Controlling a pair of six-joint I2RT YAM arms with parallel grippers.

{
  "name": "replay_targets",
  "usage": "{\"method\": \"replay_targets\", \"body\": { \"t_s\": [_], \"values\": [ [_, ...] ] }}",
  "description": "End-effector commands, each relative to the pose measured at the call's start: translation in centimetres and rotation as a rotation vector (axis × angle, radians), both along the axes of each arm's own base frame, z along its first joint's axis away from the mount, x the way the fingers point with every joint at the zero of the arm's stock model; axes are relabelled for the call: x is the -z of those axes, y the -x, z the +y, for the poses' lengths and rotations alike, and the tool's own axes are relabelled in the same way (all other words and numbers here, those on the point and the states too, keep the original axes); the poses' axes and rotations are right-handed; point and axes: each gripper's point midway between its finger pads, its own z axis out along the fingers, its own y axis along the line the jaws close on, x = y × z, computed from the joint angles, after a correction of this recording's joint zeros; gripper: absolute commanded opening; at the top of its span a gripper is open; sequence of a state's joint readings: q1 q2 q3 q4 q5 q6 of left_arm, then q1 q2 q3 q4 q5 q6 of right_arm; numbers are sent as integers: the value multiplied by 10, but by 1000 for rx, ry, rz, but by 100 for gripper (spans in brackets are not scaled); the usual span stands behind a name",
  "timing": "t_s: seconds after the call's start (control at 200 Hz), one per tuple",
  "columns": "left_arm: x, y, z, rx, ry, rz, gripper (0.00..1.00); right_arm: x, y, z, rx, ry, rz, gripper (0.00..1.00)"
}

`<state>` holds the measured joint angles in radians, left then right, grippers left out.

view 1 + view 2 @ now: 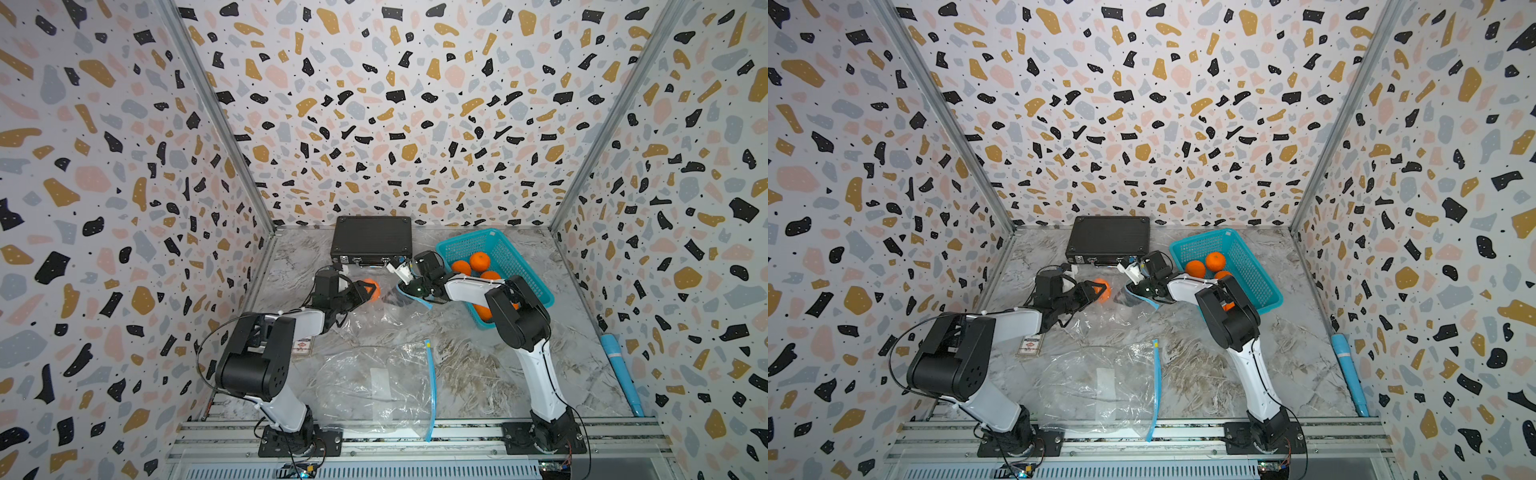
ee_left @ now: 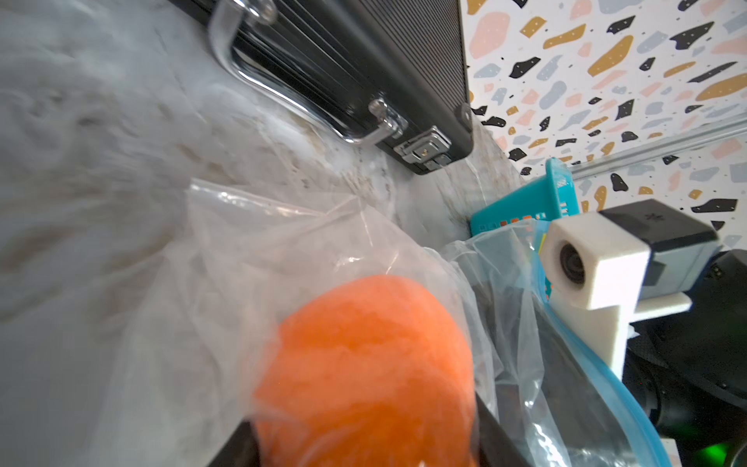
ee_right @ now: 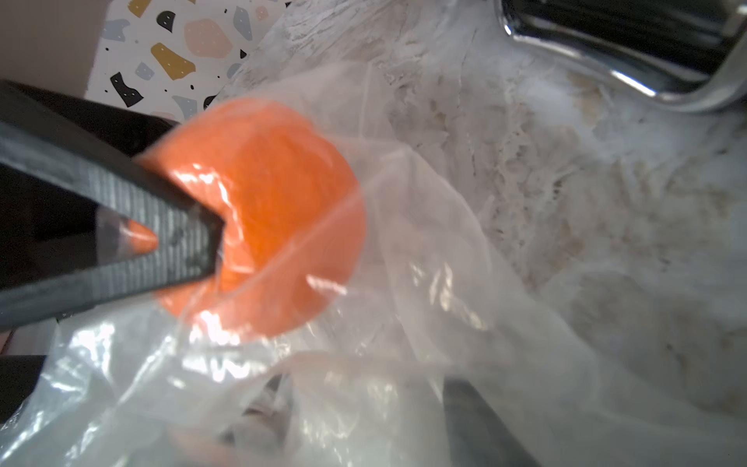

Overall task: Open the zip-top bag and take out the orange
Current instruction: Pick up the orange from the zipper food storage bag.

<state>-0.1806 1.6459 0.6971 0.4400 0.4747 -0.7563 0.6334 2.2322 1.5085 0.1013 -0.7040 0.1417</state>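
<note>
Holding the orange: the left gripper [image 1: 365,290] is clamped on the orange [image 1: 375,292] through clear film. In the right wrist view one ribbed finger [image 3: 153,226] lies across the fruit.
Orange: it sits inside the zip-top bag [image 1: 384,309], at the end away from the zip. It is just in front of the black case [image 1: 371,239] and left of the basket [image 1: 513,266].
Zip-top bag: crumpled and stretched between the two grippers. Its blue zip rim [image 2: 598,364] curls around the right gripper's tip.
Right gripper [image 1: 406,291]: at the bag's mouth, facing the left gripper. Film and the rim partly veil its fingers, but they are spread, not pinched on the plastic.
Basket: teal, at the right rear of the marble table [image 1: 478,365]. It holds several loose oranges [image 1: 480,261], and the right arm crosses its near corner.
Second bag [image 1: 374,382]: clear, lying flat near the front edge, with its blue zip strip [image 1: 431,386] on the right side.
Blue tube [image 1: 619,374]: lies along the right wall.
</note>
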Motion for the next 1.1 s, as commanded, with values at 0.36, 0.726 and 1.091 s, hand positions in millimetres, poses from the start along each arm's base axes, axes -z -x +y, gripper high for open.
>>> {"method": "replay_targets", "body": {
  "t_s": [0.36,0.726,1.091],
  "values": [
    [12,-2,-30,96,117,24,66,-41,-2,10,-29,-116,-174,95],
    [-19,-9,3,-4,-66,-8,99,-26,-16,11,7,-56,-171,97],
    [5,-40,12,19,-82,11,85,-34,-16,22,-17,-79,-118,98]
  ]
}}
